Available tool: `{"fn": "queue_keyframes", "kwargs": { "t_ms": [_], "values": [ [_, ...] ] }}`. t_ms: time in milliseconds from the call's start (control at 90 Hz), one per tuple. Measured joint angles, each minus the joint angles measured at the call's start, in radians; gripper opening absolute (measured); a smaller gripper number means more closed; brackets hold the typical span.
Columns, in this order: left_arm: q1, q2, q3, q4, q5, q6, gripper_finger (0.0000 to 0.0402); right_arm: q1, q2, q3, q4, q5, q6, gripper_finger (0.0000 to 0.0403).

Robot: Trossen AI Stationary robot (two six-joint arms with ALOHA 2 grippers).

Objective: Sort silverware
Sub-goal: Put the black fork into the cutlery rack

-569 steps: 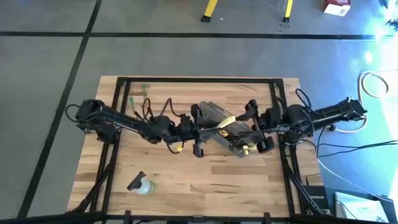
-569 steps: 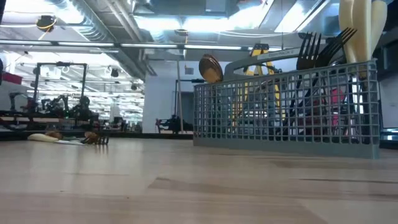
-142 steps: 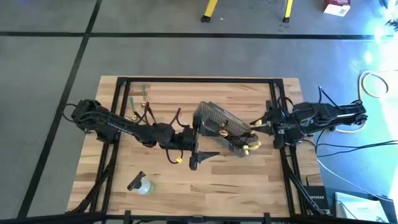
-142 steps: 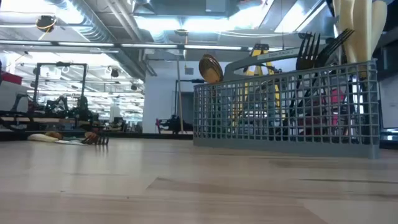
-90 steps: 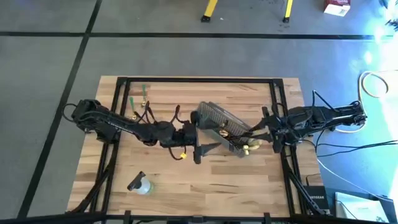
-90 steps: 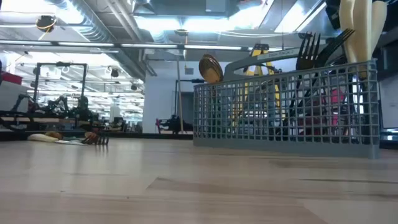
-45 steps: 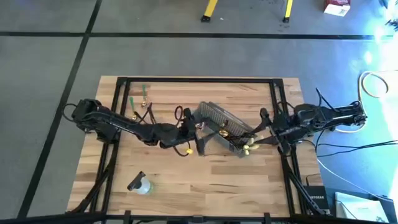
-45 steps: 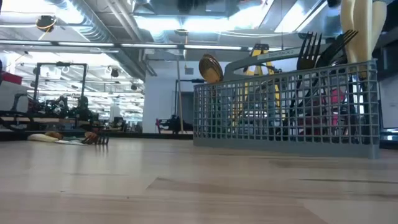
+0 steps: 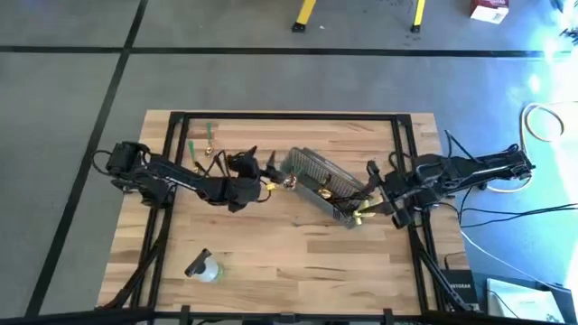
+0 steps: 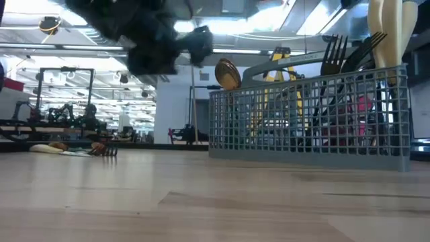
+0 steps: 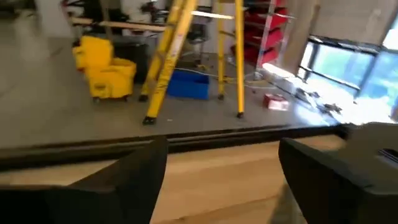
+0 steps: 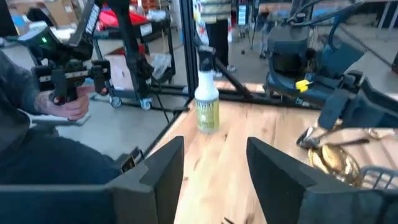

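A grey mesh basket [image 9: 321, 183] lies mid-table and holds silverware: black forks [image 10: 344, 51], a gold spoon [image 10: 227, 72] and a pale tan handle [image 10: 390, 32] stand up in it. More silverware, gold and green pieces [image 9: 204, 146], lies loose on the far left of the table. My left gripper [image 9: 267, 171] hangs open above the table just left of the basket, with nothing between its fingers [image 11: 137, 174]. My right gripper [image 9: 368, 191] stands open at the basket's right end, also with nothing between its fingers [image 12: 165, 165]. The right wrist view looks past the gold spoon [image 12: 333, 160].
A small clear spray bottle [image 9: 204, 268] stands near the table's front left; the right wrist view shows it too [image 12: 205, 93]. Black frame rails [image 9: 172, 135] run along the table's sides. A person's hand [image 12: 65, 102] holds a device beyond the table.
My left gripper has risen and drawn back slightly to the left, still near the basket's left end; it shows blurred at the top of the low view. My right gripper has edged closer to the basket's right end.
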Motion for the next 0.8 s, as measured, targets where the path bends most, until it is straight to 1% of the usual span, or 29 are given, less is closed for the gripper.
{"fn": "queue_keyframes", "kwargs": {
  "t_ms": [89, 133, 211, 267, 389, 456, 533, 589, 689, 800],
  "values": [
    [-0.012, -0.009, -0.062, -0.003, -0.078, -0.103, 0.0292, 0.0, 0.043, 0.0, 0.0, 0.0, 0.001, 0.0159],
    [-0.018, -0.015, -0.09, -0.002, -0.099, -0.146, 0.0292, 0.0, 0.064, 0.0, 0.0, 0.0, 0.001, 0.0159],
    [-0.03, -0.036, -0.134, -0.003, -0.108, -0.202, 0.0292, 0.0, 0.098, 0.0, 0.006, 0.0, 0.005, 0.0159],
    [-0.037, -0.054, -0.158, -0.007, -0.109, -0.205, 0.0292, 0.0, 0.121, 0.0, 0.024, -0.002, 0.018, 0.0159],
    [-0.044, -0.098, -0.211, -0.053, -0.111, -0.259, 0.0292, -0.001, 0.166, 0.0, 0.068, -0.011, 0.026, 0.0159],
    [-0.044, -0.13, -0.23, -0.112, -0.109, -0.304, 0.0292, -0.001, 0.182, 0.0, 0.092, -0.011, 0.027, 0.0159],
    [-0.038, -0.171, -0.241, -0.255, -0.064, -0.421, 0.0291, -0.001, 0.196, 0.0, 0.106, -0.014, 0.028, 0.0159],
    [-0.022, -0.205, -0.241, -0.392, 0.002, -0.536, 0.0289, -0.001, 0.199, 0.0, 0.105, -0.02, 0.029, 0.0159],
    [0.014, -0.248, -0.24, -0.68, 0.119, -0.78, 0.0282, -0.001, 0.199, 0.0, 0.109, -0.031, 0.03, 0.0159],
    [0.041, -0.253, -0.241, -0.993, 0.258, -1.076, 0.0279, -0.001, 0.199, 0.0, 0.114, -0.045, 0.031, 0.0159]
  ]
}}
